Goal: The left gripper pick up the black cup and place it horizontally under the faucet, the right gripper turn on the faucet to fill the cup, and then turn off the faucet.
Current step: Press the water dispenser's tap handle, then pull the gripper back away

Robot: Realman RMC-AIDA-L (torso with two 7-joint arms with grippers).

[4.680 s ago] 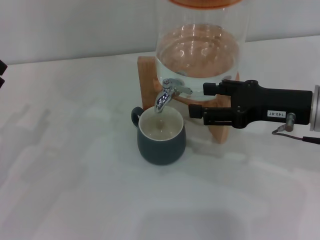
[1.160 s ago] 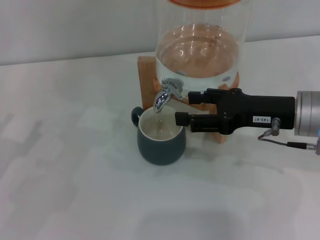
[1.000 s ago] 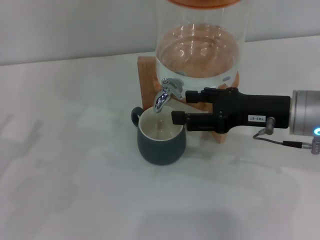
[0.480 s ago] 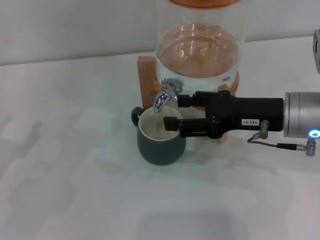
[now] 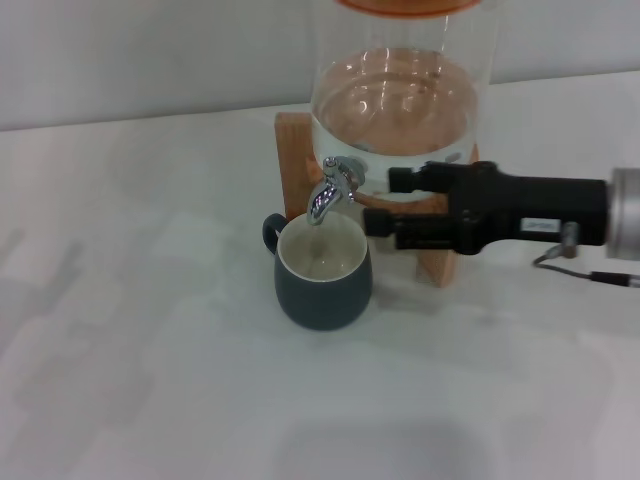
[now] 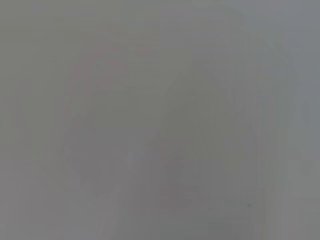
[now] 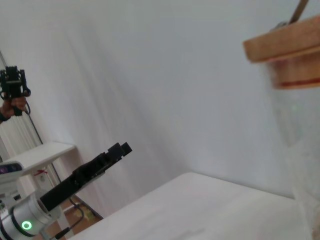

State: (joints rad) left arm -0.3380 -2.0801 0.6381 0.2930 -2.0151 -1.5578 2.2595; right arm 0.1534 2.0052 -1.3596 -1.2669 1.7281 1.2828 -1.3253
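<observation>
One black cup (image 5: pixel 322 272) under faucet (image 5: pixel 333 188), glass jar (image 5: pixel 400 90) behind, right tool (image 5: pixel 378 202) parted beside lever, seemingly holding nothing.

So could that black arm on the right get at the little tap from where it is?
Probably yes. The right gripper hangs just beside the faucet, fingers open and pointing at it, with nothing between them; the black cup sits lower, under the spout.
</observation>
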